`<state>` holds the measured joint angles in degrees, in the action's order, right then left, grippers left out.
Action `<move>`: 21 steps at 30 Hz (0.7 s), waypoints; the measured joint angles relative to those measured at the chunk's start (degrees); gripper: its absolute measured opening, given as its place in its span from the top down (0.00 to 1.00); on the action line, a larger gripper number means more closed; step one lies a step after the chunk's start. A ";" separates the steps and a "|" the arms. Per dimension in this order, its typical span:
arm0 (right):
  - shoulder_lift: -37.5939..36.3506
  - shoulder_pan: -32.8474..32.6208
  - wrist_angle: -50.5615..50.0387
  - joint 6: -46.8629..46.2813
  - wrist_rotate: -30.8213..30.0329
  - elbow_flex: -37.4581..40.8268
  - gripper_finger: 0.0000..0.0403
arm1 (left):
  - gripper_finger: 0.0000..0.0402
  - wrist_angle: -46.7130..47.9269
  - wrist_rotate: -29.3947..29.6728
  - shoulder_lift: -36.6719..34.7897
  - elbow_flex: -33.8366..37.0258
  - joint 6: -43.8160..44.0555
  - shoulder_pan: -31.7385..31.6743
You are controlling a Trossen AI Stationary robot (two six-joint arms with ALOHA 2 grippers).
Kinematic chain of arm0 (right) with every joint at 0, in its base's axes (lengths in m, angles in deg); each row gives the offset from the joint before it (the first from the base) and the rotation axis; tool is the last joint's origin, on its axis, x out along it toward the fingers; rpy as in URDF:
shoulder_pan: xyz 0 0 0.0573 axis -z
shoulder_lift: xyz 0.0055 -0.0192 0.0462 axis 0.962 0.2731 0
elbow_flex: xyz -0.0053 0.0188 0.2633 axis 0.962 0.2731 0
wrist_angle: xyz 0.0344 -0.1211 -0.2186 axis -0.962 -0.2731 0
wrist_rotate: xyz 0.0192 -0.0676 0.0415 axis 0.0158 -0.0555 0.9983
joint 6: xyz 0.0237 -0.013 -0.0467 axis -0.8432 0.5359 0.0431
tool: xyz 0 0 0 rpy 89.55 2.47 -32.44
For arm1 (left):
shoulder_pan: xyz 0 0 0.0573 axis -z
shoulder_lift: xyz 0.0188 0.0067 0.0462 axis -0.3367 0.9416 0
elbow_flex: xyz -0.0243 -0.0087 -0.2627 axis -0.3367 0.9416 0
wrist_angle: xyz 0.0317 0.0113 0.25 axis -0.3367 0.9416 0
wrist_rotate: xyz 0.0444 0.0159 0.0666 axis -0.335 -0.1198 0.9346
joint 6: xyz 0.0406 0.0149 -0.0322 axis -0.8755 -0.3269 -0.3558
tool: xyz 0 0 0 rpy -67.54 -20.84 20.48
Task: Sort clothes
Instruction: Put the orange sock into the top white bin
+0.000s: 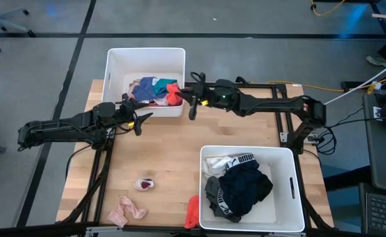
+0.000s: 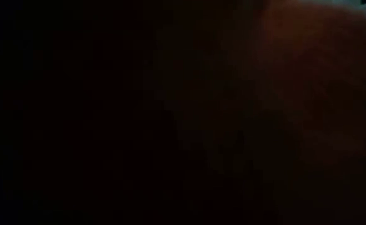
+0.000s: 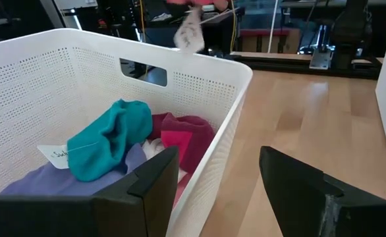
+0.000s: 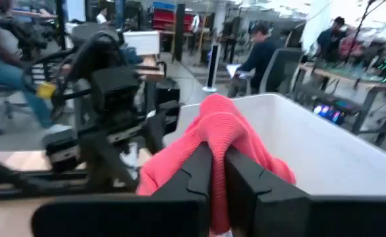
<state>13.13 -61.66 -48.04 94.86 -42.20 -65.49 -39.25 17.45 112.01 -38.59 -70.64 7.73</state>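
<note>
Pinched tight between my right gripper's [image 4: 218, 172] dark fingers, a coral-red garment [image 4: 229, 135] is bunching up right at the lens, its knit folding over the fingertips. From above, that gripper [image 1: 182, 94] is hanging at the right wall of the far bin [image 1: 124, 54], the white one at the worktop's far left corner, with the red cloth [image 1: 174, 96] dangling just at the rim. I am judging this to be the drop step for one coloured piece: it is being carried to the bin where teal [image 3: 110, 137], maroon [image 3: 192, 131] and bluish-purple [image 3: 81, 179] clothes are already lying in a heap.

My left gripper [image 1: 135, 119] is waiting just beside that bin's near wall, fingers partly open and holding nothing; its camera is looking over the perforated rim at the pile.

The near bin [image 1: 292, 197], by the worktop's near right corner, is holding black, grey and white pieces, one lettered PUMA [image 1: 246, 158]. Still unsorted near the front edge are a pale pink garment [image 1: 127, 210], a small pink-and-maroon one [image 1: 144, 184] and a red one [image 1: 192, 211] touching the near bin's left wall.

Next I would need to move the red piece fully inside the rim before spreading the fingers, or it may drape over the wall. The table-level camera is showing only darkness.
</note>
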 joint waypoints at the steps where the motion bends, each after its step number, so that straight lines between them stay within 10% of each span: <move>1: 0.77 0.25 -0.46 0.28 -0.11 -1.06 0.93 | 0.50 0.00 0.00 0.01 0.00 -0.01 0.00; 21: 14.43 4.73 -22.59 -0.28 -1.90 -23.95 0.83 | 0.50 0.11 0.00 -0.01 0.00 0.12 0.00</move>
<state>27.57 -56.94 -70.62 94.58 -44.11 -89.45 -39.14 17.45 112.00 -38.59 -70.52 7.73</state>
